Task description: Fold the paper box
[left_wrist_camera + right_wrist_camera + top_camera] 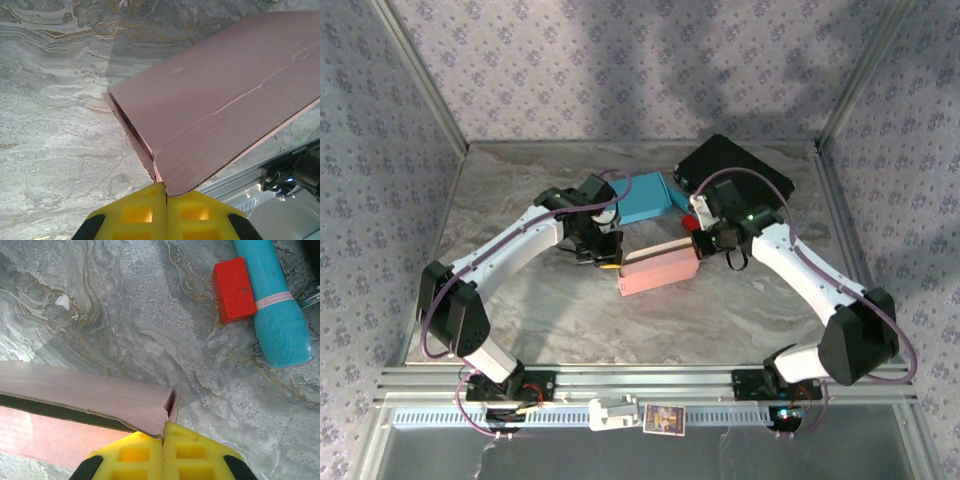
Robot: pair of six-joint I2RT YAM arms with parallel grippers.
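Observation:
The pink paper box is held partly folded over the marble table, between my two arms. My left gripper is at its left end. In the left wrist view the yellow fingers are shut, with the corner of a pink flap pinched between them at the left gripper. My right gripper is at the box's right end. Its yellow jaws are shut on a corner of the box wall at the right gripper, and a dark gap shows under the raised panel.
A teal box lies just behind the pink one, and a black case sits at the back right. A small red block rests beside the teal object. Patterned walls enclose the table on three sides.

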